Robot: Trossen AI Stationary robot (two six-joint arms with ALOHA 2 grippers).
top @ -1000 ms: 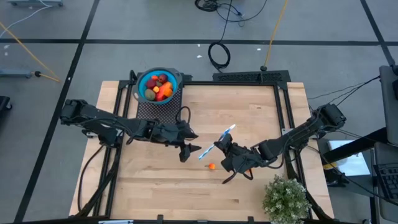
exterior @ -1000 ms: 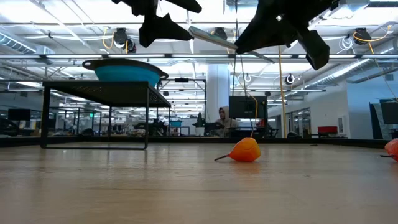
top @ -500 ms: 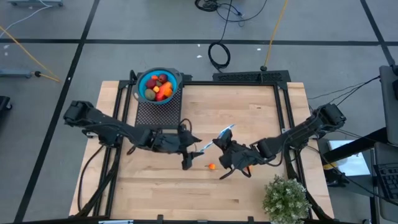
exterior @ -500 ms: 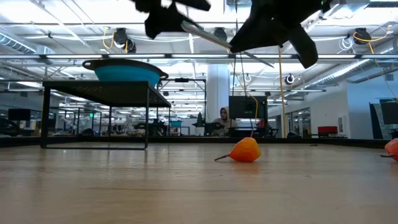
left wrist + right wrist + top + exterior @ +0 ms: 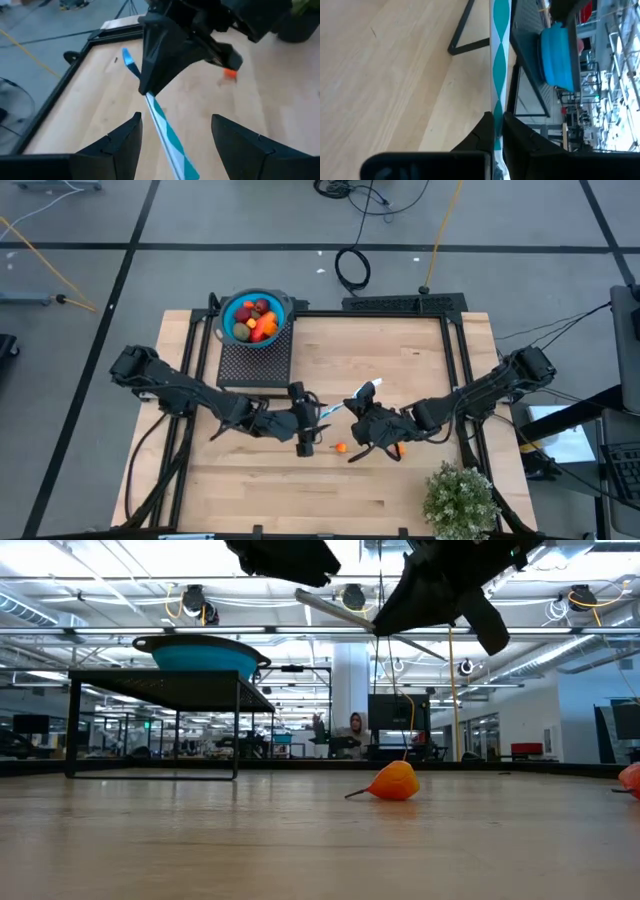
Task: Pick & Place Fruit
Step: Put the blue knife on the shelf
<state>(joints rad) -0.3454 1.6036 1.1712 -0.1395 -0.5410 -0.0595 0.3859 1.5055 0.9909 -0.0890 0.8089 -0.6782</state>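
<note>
You have a light wooden table (image 5: 260,500) with a dark frame along its edges. On its far left part stands a black mesh stand (image 5: 255,358) on thin legs. One tiny orange fruit (image 5: 341,447) lies on the bare wood near the middle. A bushy green potted plant (image 5: 459,498) sits at the near right corner.

Overhead looks straight down; low looks level; both share table (image 5: 400,360).
</note>
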